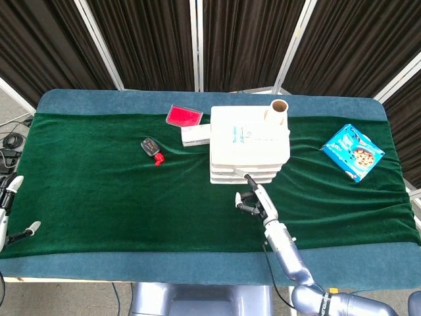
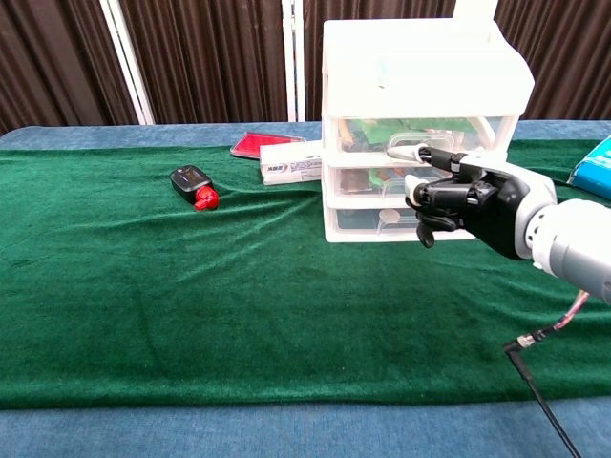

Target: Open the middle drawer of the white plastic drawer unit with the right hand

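Chest view: right hand (image 2: 468,196) fingers (image 2: 430,156) at closed middle drawer (image 2: 401,179).

Translucent white plastic on the drawer unit (image 2: 420,124), smooth and faintly glossy. Under it, green cloth (image 2: 191,286) that looks like matt velvet, creased. The right hand (image 2: 473,196) shows matt black fingers and a smooth white shell. Glossy blue packet (image 1: 352,151).

One drawer unit (image 2: 420,124), three drawers.
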Action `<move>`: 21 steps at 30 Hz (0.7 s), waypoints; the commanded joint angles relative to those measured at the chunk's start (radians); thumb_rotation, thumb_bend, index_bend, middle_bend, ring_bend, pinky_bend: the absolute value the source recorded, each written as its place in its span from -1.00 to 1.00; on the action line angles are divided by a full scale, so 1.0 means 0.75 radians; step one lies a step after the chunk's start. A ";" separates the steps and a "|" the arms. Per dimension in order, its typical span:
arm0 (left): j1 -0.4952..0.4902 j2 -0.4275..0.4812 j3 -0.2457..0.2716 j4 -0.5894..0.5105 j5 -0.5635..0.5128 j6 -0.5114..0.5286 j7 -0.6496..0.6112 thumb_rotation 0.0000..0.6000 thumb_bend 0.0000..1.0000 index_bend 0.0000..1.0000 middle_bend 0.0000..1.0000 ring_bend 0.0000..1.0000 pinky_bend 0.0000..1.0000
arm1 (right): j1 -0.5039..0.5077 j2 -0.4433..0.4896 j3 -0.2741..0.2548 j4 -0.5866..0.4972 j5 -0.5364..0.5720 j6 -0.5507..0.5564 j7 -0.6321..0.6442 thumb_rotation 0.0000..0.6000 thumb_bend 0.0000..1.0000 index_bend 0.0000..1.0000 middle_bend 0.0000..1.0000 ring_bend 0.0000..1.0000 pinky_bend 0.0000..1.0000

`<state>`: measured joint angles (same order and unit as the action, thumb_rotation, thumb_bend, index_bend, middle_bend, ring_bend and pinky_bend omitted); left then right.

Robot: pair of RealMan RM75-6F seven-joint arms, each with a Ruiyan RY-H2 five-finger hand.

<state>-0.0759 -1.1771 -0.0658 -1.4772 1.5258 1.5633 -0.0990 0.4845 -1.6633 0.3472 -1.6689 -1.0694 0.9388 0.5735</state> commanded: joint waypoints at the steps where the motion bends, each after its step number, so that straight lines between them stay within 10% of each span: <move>1: -0.001 0.001 0.000 0.001 -0.002 -0.003 -0.004 1.00 -0.69 -1.00 -1.00 -1.00 -1.00 | 0.009 -0.008 0.007 0.012 0.007 -0.009 0.001 1.00 0.16 -0.67 0.82 0.80 0.44; 21: -0.006 0.002 0.005 0.004 -0.004 -0.019 -0.013 1.00 -0.69 -1.00 -1.00 -1.00 -1.00 | 0.008 -0.023 0.019 0.026 0.039 0.014 -0.033 1.00 0.17 -0.69 0.82 0.80 0.44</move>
<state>-0.0801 -1.1754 -0.0627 -1.4745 1.5236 1.5500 -0.1083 0.4899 -1.6799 0.3615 -1.6497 -1.0404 0.9497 0.5490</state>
